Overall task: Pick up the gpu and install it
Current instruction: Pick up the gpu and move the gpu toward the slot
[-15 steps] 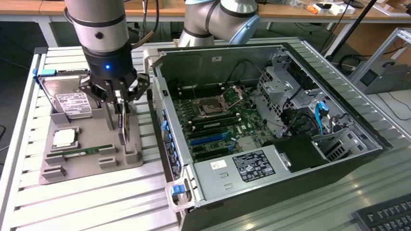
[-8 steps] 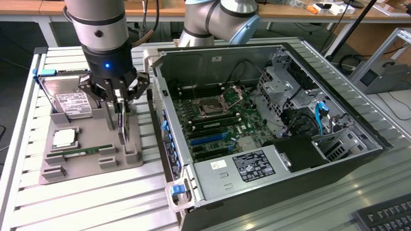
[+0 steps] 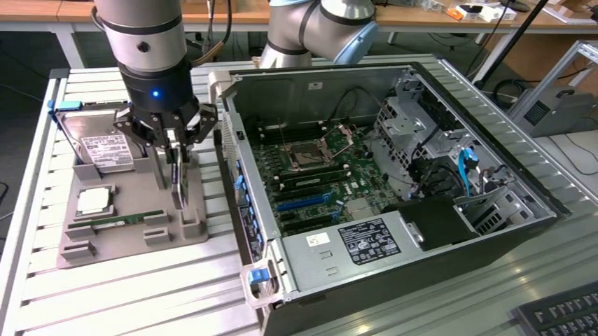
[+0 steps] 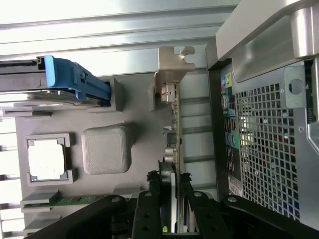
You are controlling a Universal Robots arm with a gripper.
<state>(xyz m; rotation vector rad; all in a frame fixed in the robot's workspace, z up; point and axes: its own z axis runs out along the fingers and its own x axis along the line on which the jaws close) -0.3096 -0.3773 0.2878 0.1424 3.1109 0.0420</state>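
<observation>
Grey tray (image 3: 131,183) sat at the exterior view's left, just beside the open computer case (image 3: 523,203); the gpu (image 3: 178,190) stood edge-on in its tray slot, near the case wall; the gripper (image 3: 176,168) hung straight over it, fingers down either side of the card; hard drive (image 3: 106,148) and memory stick (image 3: 122,220) lay in the same tray, untouched; motherboard (image 3: 313,175) in the case showed no card fitted. Wrist view: the gpu (image 4: 174,124) ran thin between tray (image 4: 134,112) and computer case (image 4: 264,149), silver bracket (image 4: 172,67) at the far end; fingers (image 4: 148,211) on both sides of the card, opening to let it go. Judged progress: grasp being released; card apparently not yet lifted out of the tray; install into the case not yet done.
</observation>
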